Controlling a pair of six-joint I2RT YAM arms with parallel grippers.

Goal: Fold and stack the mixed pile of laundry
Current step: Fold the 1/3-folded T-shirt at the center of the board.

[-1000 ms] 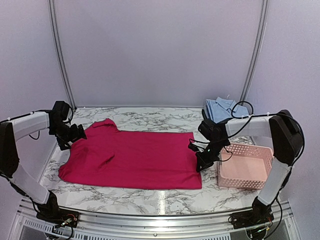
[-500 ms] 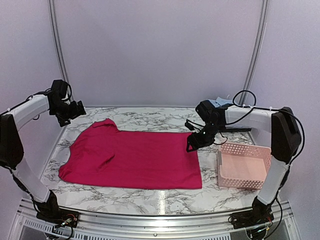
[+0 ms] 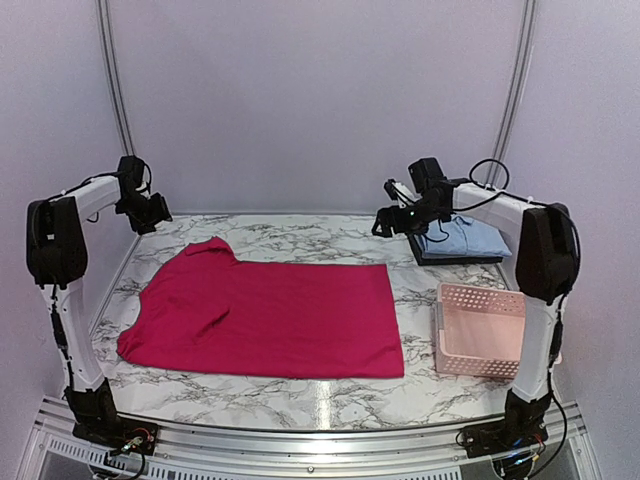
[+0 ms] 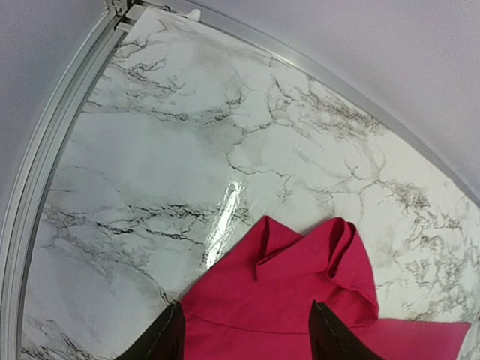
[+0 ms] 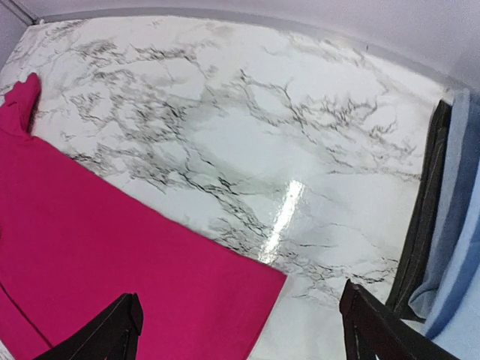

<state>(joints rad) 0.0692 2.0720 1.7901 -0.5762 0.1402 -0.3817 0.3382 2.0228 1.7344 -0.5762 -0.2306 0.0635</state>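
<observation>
The magenta-red garment [image 3: 260, 315] lies spread flat across the middle of the marble table, its collar end at the far left. It also shows in the left wrist view [image 4: 300, 300] and the right wrist view [image 5: 112, 255]. The light blue shirt [image 3: 465, 237] lies folded on the dark tray [image 3: 460, 258] at the far right, its edge [image 5: 457, 225] in the right wrist view. My left gripper [image 3: 150, 215] [image 4: 246, 315] hangs above the far left corner, open and empty. Raised near the tray, my right gripper [image 3: 385, 222] [image 5: 240, 300] is open and empty beyond the garment's far right corner.
A pink lattice basket [image 3: 480, 330] stands at the near right, beside the garment's right edge. The dark tray's rim [image 5: 424, 217] borders the right side. A metal rail [image 4: 52, 172] runs along the table's left edge. Purple walls close the back.
My right gripper opened, let go of the garment's right edge and rose back toward the tray. The left arm lifted away from the sleeve to the far left corner. The garment stayed flat.
</observation>
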